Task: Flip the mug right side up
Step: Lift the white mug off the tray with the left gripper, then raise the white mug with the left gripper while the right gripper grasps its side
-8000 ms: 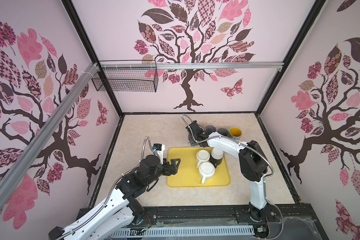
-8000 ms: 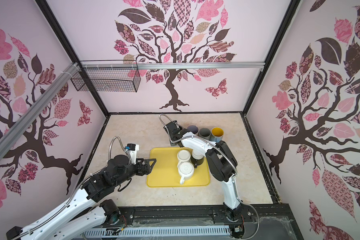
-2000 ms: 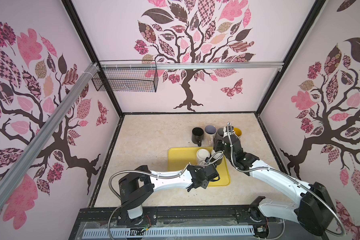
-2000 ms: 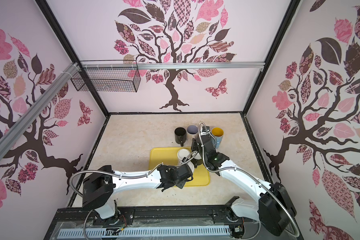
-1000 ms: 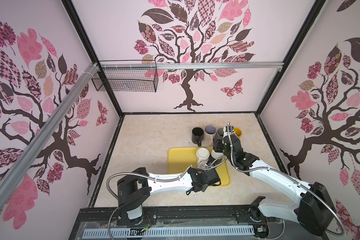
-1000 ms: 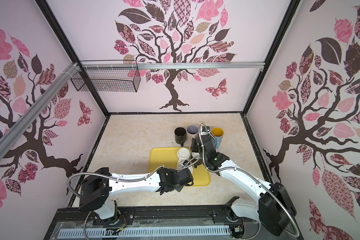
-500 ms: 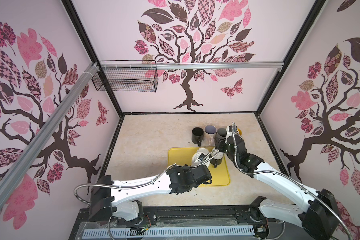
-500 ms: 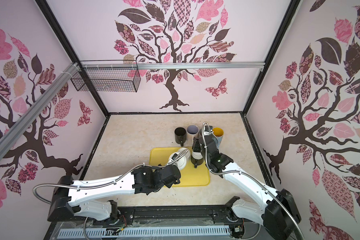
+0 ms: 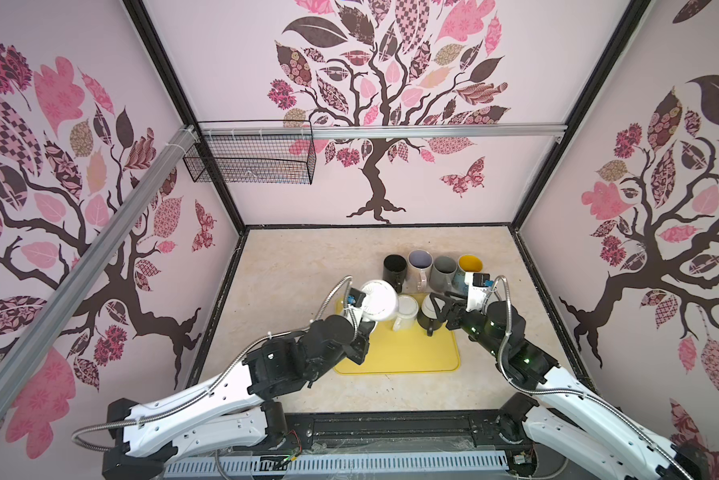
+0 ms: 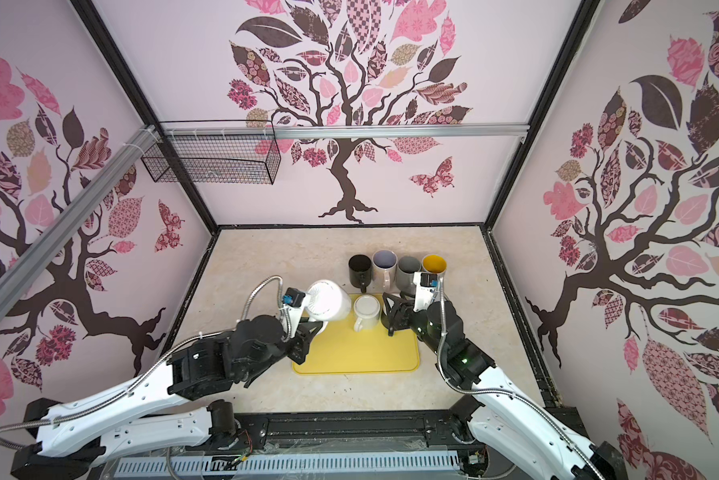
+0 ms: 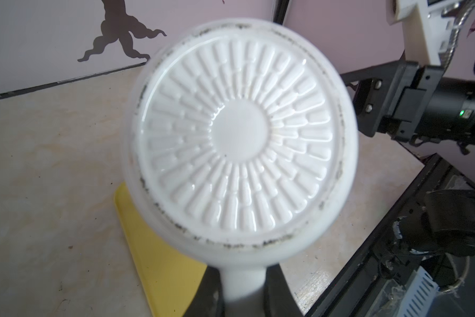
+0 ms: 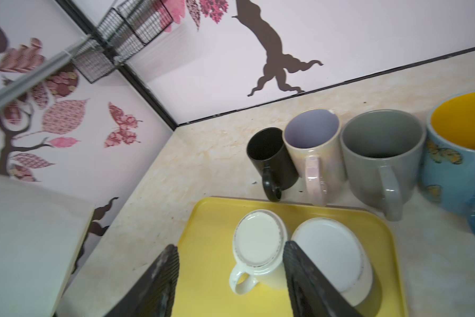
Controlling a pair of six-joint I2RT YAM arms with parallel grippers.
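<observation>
The left gripper (image 11: 243, 296), clamped on the handle of the glossy white ceramic mug (image 11: 239, 137), holds it sideways, base facing the wrist, mouth beyond.

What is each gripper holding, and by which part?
The left gripper holds the white ceramic mug by its handle; the right gripper stands open, holding nothing.

The white-and-black left arm (image 9: 208, 395) reaches forward, its black left gripper (image 11: 243, 293) clamped on the handle of a white ceramic mug (image 11: 239, 137). The matching right arm (image 9: 565, 386) stretches forward and inward. Its black right gripper (image 12: 231, 285) holds its jaws parted, gripping nothing.
</observation>
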